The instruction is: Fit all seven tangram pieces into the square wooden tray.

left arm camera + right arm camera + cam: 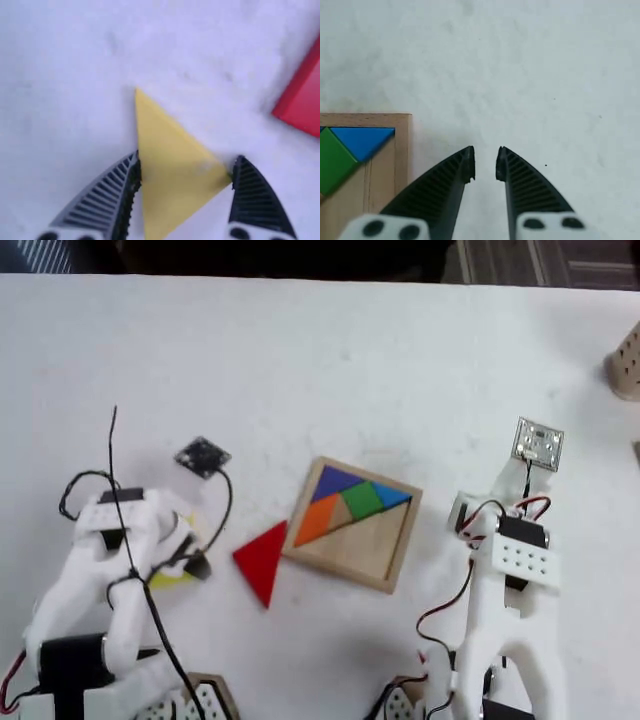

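Yellow triangle (170,150), left of the tray (388,578), looks light, stiff, slick; left gripper (187,157) pinches its opposite edges.

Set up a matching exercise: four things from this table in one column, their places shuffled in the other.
1 yellow triangle
2 red triangle
3 blue triangle
4 right gripper

A in the wooden tray
B over bare table
C between the jaws of the left gripper
D flat on the table beside the tray

Pairs: 1-C, 2-D, 3-A, 4-B
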